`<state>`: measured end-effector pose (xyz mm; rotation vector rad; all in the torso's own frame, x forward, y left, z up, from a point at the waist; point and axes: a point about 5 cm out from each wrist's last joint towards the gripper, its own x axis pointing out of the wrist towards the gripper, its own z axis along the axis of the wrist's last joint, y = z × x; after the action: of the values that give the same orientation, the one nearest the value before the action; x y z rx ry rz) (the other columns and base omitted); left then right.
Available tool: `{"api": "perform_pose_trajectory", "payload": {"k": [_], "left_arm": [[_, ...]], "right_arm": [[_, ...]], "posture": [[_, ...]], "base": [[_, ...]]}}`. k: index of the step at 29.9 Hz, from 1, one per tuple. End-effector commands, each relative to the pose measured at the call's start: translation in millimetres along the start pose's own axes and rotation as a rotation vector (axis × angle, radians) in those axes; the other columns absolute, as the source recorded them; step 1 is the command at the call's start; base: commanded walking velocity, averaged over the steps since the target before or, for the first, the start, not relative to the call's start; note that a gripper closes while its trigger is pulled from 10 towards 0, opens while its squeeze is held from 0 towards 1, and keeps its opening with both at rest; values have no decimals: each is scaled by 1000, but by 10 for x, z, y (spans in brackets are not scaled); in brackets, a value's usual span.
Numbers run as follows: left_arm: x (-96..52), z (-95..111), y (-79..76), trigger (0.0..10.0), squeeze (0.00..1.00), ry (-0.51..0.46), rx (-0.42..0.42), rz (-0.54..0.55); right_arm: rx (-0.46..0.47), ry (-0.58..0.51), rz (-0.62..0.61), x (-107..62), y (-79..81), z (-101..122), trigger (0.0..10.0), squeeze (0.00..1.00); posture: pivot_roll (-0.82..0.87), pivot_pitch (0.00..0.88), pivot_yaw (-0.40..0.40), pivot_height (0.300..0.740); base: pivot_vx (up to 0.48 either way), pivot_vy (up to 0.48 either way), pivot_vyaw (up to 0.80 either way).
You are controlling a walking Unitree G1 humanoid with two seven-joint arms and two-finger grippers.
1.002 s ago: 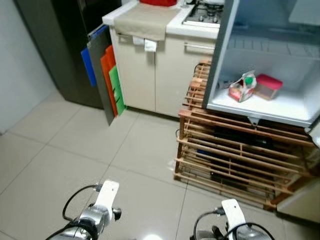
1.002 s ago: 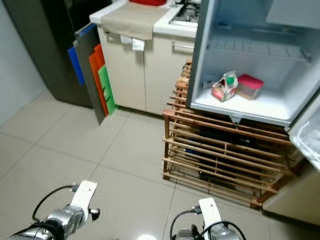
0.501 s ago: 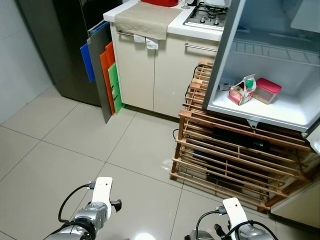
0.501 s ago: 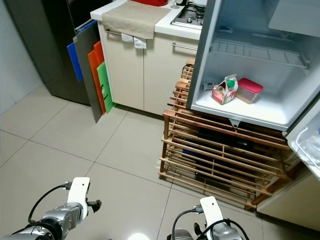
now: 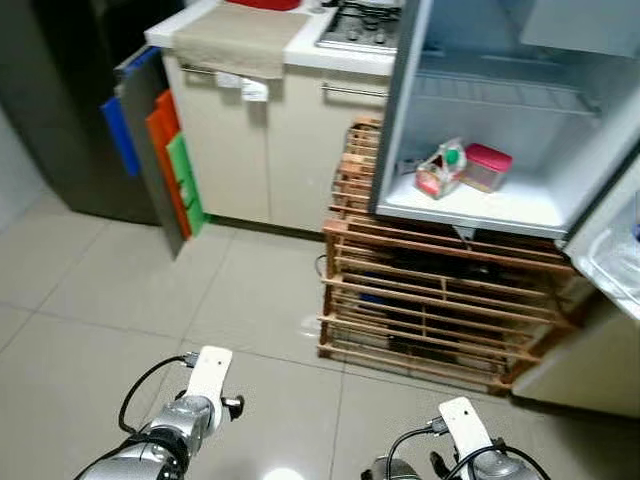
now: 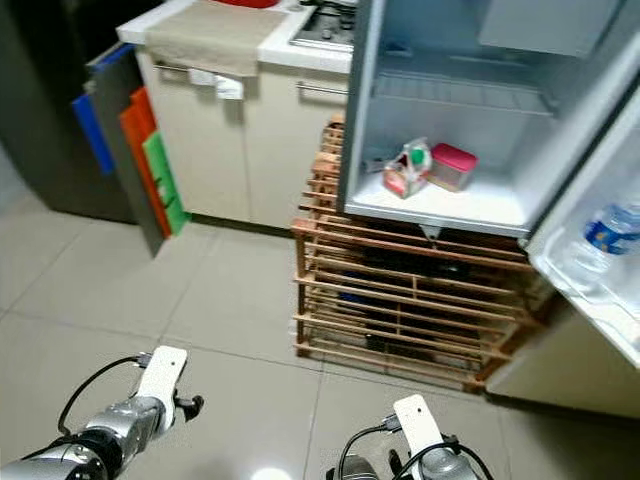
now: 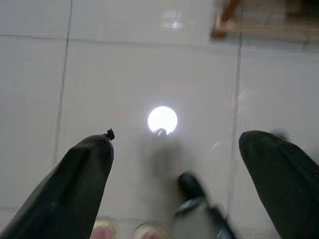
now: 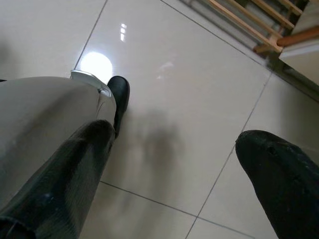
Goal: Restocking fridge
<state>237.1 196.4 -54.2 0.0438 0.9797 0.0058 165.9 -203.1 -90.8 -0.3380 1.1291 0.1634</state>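
The small fridge (image 5: 500, 205) stands open on a wooden slatted rack (image 5: 440, 310). On its lower shelf a small carton with a green cap (image 5: 440, 170) sits beside a red-lidded container (image 5: 487, 165). A water bottle (image 6: 610, 228) stands in the door shelf at the right. Both arms hang low at the bottom edge, the left wrist (image 5: 205, 380) and the right wrist (image 5: 460, 430). My left gripper (image 7: 174, 144) is open over the bare floor tiles. My right gripper (image 8: 174, 139) is also open, with nothing between its fingers.
A beige cabinet (image 5: 270, 140) with a cloth over its top and a gas hob (image 5: 360, 25) stands left of the fridge. Blue, orange and green boards (image 5: 165, 165) lean against its side. A dark tall appliance (image 5: 60, 100) fills the far left. Pale floor tiles (image 5: 250, 300) lie ahead.
The camera has swung to the right, so the fridge sits nearer the middle and its door shelf with the bottle has come into sight. Both arms still hang low.
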Motion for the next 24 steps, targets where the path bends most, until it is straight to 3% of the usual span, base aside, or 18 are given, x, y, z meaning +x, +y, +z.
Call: {"api": "perform_pose_trajectory", "payload": {"k": [1, 9, 12, 19, 24], "left_arm": [[0, 131, -13, 10000, 0, -42, -20, -11], [5, 222, -108, 10000, 0, -61, 36, -51], [3, 302, -130, 10000, 0, -68, 93, -52], [-6, 461, -183, 10000, 0, -100, 130, -66], [-12, 526, -198, 10000, 0, -109, 151, -65]], "right_arm": [[-14, -9, -4, 1, 15, 5, 10000, 0], [4, -1, -1, 4, 134, -71, 10000, 0], [19, 5, -4, 3, 181, -110, 10000, 0], [56, -25, -18, 5, 118, -28, 10000, 0], [48, -24, -11, 8, 158, -21, 10000, 0]], "posture": [[-163, 0, 19, 711], [-198, 0, 35, 711], [-204, 0, 39, 711], [-220, 0, 57, 711], [-221, 0, 62, 711]], "base": [[0, 0, -769], [0, -426, -769], [0, -454, -767], [0, -478, -761], [0, 0, 0]]}}
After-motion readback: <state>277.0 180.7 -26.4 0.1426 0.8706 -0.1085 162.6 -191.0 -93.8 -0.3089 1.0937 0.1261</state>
